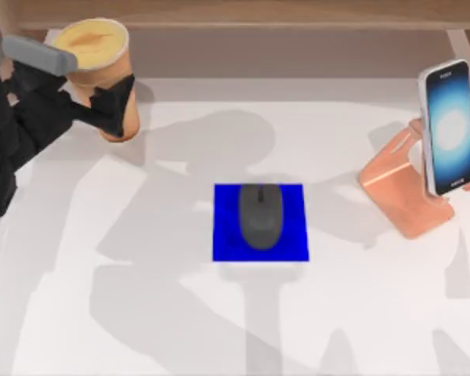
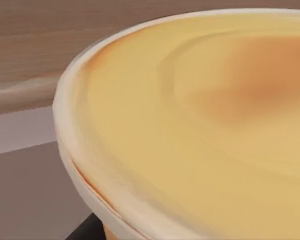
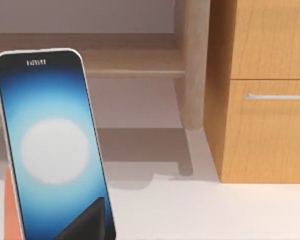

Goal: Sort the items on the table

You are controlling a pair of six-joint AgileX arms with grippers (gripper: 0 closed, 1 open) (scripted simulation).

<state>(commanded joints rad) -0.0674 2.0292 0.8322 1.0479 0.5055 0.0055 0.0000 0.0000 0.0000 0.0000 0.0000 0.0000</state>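
A dark grey oval mouse (image 1: 260,215) lies on a blue square pad (image 1: 223,235) in the middle of the white table (image 1: 141,313). At the far right a black-framed smartphone (image 1: 449,125) with a glowing blue-white screen leans on a copper-pink stand (image 1: 399,192). The right wrist view looks at the phone (image 3: 52,145) close up, with a dark piece of my right gripper (image 3: 85,225) low in front of the screen. At the back left my left gripper (image 1: 110,98) is shut on an orange paper cup (image 1: 94,43) with a cream top, which looms large in the left wrist view (image 2: 200,125).
A light wooden shelf frame (image 1: 243,12) runs along the back edge. In the right wrist view a wooden post (image 3: 192,65) and a drawer cabinet (image 3: 270,100) stand behind the phone. Bare table lies in front of the pad and on both sides of it.
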